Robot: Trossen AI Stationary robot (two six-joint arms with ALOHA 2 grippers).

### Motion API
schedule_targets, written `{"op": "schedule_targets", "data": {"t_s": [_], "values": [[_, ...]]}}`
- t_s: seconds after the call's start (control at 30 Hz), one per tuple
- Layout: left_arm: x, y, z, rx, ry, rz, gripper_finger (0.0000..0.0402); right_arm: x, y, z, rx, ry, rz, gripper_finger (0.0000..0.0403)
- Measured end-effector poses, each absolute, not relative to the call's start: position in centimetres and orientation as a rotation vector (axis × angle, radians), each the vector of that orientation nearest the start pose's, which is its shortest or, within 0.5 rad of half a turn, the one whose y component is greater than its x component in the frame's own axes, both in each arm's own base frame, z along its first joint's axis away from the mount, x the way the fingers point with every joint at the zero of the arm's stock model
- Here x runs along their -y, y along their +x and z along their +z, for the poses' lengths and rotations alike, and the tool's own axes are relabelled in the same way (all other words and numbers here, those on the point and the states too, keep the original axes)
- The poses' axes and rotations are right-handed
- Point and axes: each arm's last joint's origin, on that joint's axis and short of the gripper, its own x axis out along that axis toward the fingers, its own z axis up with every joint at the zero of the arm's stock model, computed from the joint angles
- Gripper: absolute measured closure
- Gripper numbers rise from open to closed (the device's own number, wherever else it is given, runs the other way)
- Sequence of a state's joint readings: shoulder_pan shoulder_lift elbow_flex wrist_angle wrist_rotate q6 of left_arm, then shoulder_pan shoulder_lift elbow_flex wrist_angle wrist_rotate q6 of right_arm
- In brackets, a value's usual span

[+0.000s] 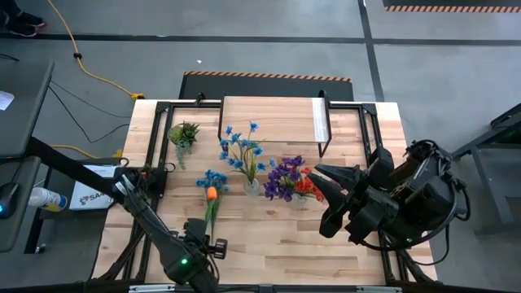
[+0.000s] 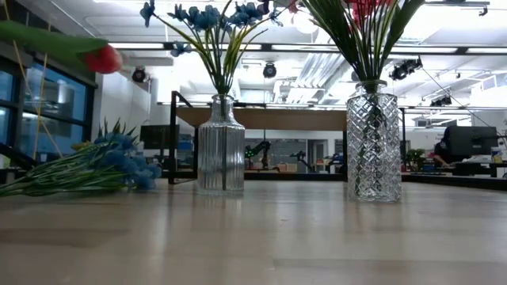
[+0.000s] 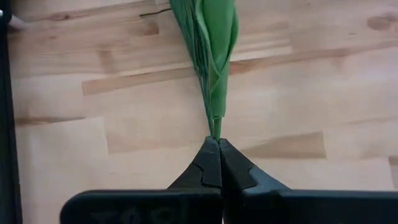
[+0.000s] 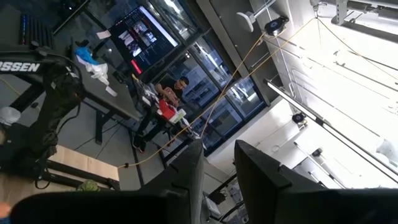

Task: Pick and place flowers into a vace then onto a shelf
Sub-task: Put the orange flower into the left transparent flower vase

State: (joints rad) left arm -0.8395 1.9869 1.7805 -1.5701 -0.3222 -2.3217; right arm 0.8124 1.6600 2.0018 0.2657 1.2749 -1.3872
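Left gripper (image 3: 214, 149), at the table's near-left edge, is pinched shut on the stem end of the blue-and-orange flower bunch (image 1: 212, 194), which is partly lifted off the tabletop (image 1: 277, 236). Picking step in hand; next, lift and stand it into a glass vase (image 1: 251, 185). Right gripper (image 4: 217, 168), by the right vase of red and purple flowers (image 1: 291, 179), points sideways, fingers slightly spread, holding nothing. Shelf (image 1: 269, 118) stands behind, bare

in the low view the blooms of the red bunch (image 2: 366, 24) are cut off at twelve o'clock, and the shelf (image 2: 269, 119) is partly hidden behind both vases. in the left wrist view the green stem (image 3: 211, 56) runs off at twelve o'clock, its bloom unseen.
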Motion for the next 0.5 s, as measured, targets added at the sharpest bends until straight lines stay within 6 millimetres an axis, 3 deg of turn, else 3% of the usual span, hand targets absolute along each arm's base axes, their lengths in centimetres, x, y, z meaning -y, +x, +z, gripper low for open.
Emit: {"op": "schedule_targets", "data": {"t_s": [0.23,0.5], "values": [[26.3,25.0,27.1,-0.785,-0.88,1.129,0.0382,-21.1,23.8,54.9,-0.05,-0.824,-0.551,0.032],[27.0,25.5,31.1,-0.611,-0.835,0.914,0.0382,-21.1,23.8,54.9,-0.049,-0.824,-0.55,0.032]]}}
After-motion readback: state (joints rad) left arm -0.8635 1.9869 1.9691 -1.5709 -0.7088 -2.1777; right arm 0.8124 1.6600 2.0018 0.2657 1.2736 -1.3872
